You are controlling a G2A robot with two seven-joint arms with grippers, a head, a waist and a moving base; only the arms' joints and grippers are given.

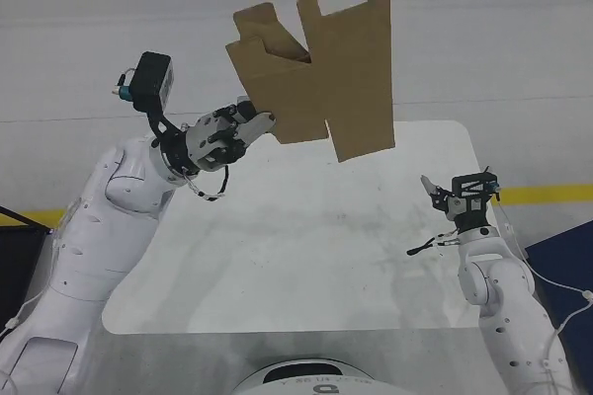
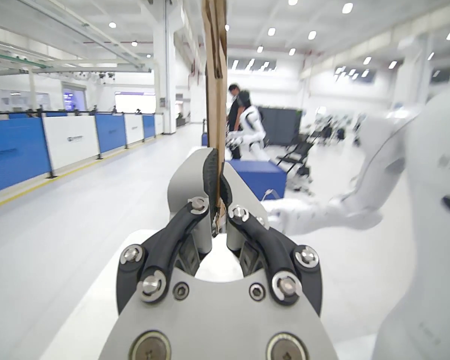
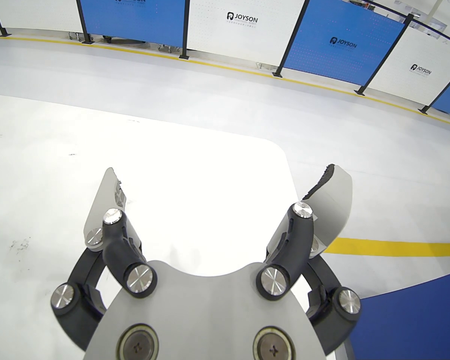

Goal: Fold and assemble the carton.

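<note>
Two pincers, two jobs: the left pincer (image 2: 218, 179) is pinched tight on one edge of the flattened carton (image 1: 326, 79), holding it upright in the air over the far side of the desk (image 1: 306, 257), likely so its panels hang free for opening. The right pincer (image 3: 222, 174) hovers spread wide and empty by the desk's right corner, well apart from the cardboard.

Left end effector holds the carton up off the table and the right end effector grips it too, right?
Not quite. The left end effector does hold the carton up, but the right end effector is open and empty, as the right wrist view shows.
</note>
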